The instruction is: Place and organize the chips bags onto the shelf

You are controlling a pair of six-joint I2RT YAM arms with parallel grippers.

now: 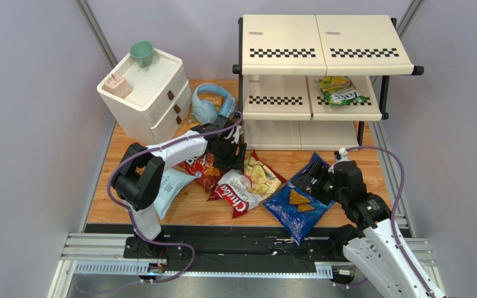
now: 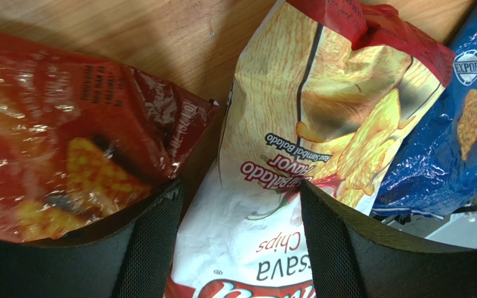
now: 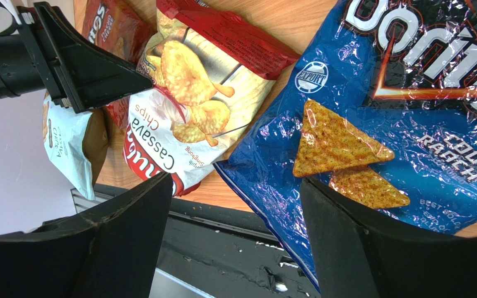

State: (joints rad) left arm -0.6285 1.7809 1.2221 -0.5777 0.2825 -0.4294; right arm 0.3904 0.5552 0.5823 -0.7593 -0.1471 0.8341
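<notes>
The cream shelf [image 1: 325,46] stands at the back right, and the small green-yellow bag [image 1: 340,90] lies on its middle board. The red Doritos bag [image 1: 200,169], the white-and-red bag [image 1: 247,186], the blue Doritos bag [image 1: 297,205] and the pale-blue bag [image 1: 171,189] lie on the table. My left gripper [image 2: 240,192] is open just above the white-and-red bag [image 2: 266,186], with the red Doritos bag [image 2: 67,143] to its left. My right gripper [image 3: 236,186] is open above the blue Doritos bag [image 3: 378,124].
A white three-drawer cabinet [image 1: 144,93] with a green cup [image 1: 142,53] stands at the back left. Blue headphones [image 1: 208,108] lie on an orange book [image 1: 213,97] beside it. A black rail [image 1: 235,245] runs along the table's near edge.
</notes>
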